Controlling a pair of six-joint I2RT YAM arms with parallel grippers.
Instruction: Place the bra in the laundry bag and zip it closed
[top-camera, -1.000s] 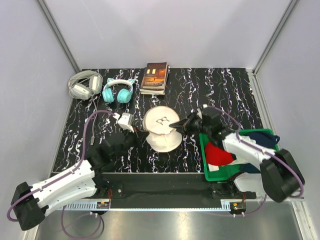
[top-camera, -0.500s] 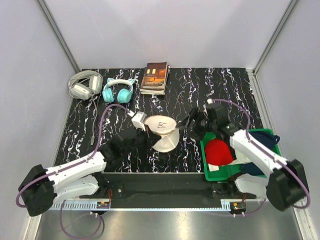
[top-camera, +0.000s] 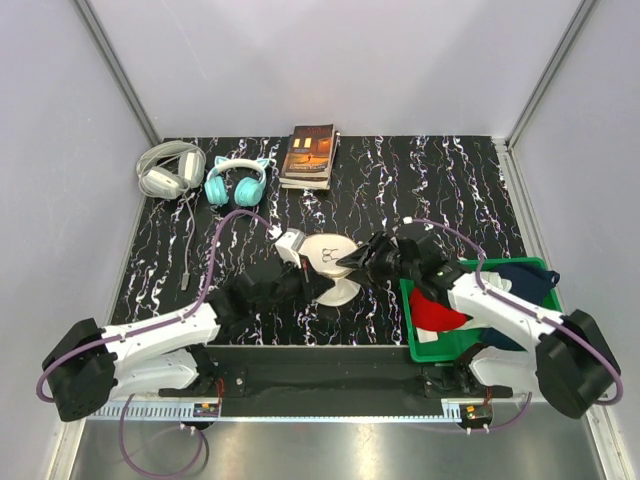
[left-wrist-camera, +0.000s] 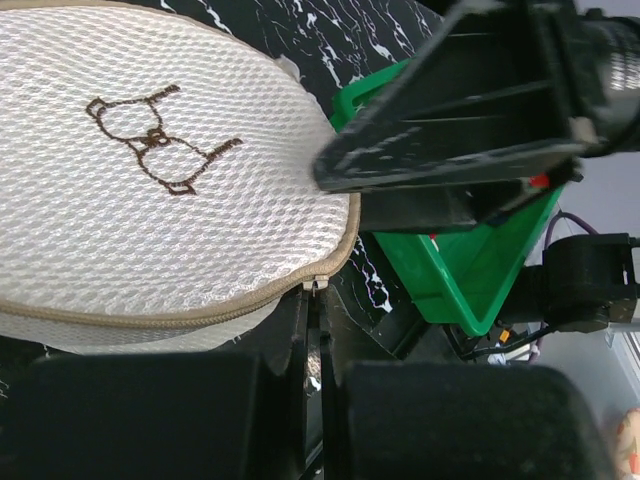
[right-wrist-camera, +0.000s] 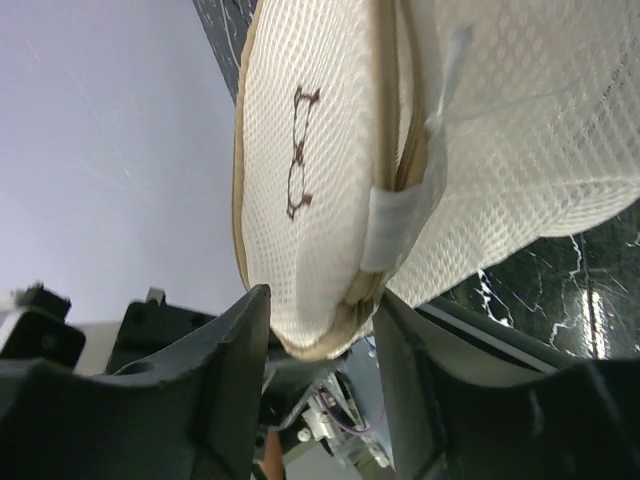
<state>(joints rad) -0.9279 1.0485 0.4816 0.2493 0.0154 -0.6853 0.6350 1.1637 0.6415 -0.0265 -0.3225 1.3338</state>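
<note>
The laundry bag (top-camera: 325, 254) sits near the middle of the black marbled table (top-camera: 450, 190), between the two grippers. It is a round, cream-white pouch of open honeycomb mesh. Its flat circular face is tilted up and carries a small dark line drawing (left-wrist-camera: 160, 140). A tan zip (left-wrist-camera: 200, 315) runs along the rim where the two domed halves meet. In the right wrist view a white fabric tab (right-wrist-camera: 395, 225) folds over that seam.

The left gripper (left-wrist-camera: 315, 300) is clenched on the small metal slider (left-wrist-camera: 316, 286) at the bag's near edge, its fingers pressed flat together. The right gripper (right-wrist-camera: 318, 330) reaches in from the other side with its fingers (right-wrist-camera: 240, 370) parted and the bag's rim lying between them. The close view does not show whether they are squeezing the mesh or only straddling it.

Just right of the bag a green bin (top-camera: 545, 268) holds a red cloth (top-camera: 435, 312) and a dark blue cloth (top-camera: 520, 275). At the far edge of the table lie white-grey headphones (top-camera: 168, 170), teal cat-ear headphones (top-camera: 236, 182) and a small stack of books (top-camera: 312, 153).
</note>
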